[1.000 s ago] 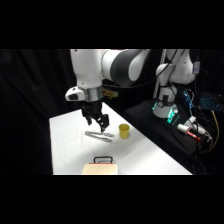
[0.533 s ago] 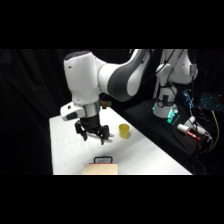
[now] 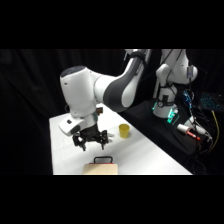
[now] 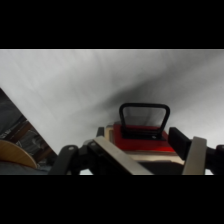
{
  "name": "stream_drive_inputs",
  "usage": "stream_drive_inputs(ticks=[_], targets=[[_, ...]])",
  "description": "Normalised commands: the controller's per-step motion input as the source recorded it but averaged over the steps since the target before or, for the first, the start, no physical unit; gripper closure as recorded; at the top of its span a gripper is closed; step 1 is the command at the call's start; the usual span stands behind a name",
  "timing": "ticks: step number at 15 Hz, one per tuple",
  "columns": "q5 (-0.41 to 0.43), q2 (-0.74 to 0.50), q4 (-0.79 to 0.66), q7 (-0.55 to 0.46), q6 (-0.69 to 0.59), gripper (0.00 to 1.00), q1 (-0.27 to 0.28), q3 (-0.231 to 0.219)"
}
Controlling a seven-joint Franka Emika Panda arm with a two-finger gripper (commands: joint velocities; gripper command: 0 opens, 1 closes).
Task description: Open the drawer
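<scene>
Scene: we see a white table point(image 3: 150, 155) in the side view, with a white arm reaching over it from the upper right and bending down toward the near edge.
Gripper: the gripper point(image 3: 90, 145) hangs on the left half of the table, above the surface and touching nothing; its two black fingers stand spread apart with nothing between them, so we read it as open and empty.
Drawer: the drawer point(image 3: 100, 168) sits at the near edge of the table, a light-wood box cut off by the bottom of the side view.
Handle: the black loop handle point(image 3: 102, 159) stands up from the drawer on the side facing the gripper.
Key relation: the handle lies just below the gripper and slightly to its right, near but apart; we judge the coming move to be a short descent onto the loop.
Handle axis: in the wrist view the handle point(image 4: 144, 118) runs crosswise, between the two fingers and beyond them.
Yellow cup: the cup point(image 3: 124, 131) stands upright to the right of the gripper, apart from the drawer.
Side view only: the gripper's height over the table, and the cup.
Wrist view only: the drawer's red front panel point(image 4: 142, 141) under the loop, and how the loop lines up with the finger gap.
</scene>
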Motion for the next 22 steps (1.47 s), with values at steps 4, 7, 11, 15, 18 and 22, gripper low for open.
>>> stream_drive_inputs(ticks=[4,7,11,15,18,22], targets=[[0.002,0.26,0.27,-0.24,0.07,0.0,-0.01,0.033],[-0.044,0.28,0.25,-0.1,0.15,0.0,0.03,0.001],[-0.054,0.26,0.28,-0.04,0.12,0.0,0.033,-0.001],[-0.053,0.21,0.23,-0.02,0.1,0.0,0.014,0.009],[-0.061,0.16,0.18,-0.02,0.11,0.0,0.001,0.009],[-0.086,0.1,0.14,0.0,0.1,0.0,-0.017,-0.019]])
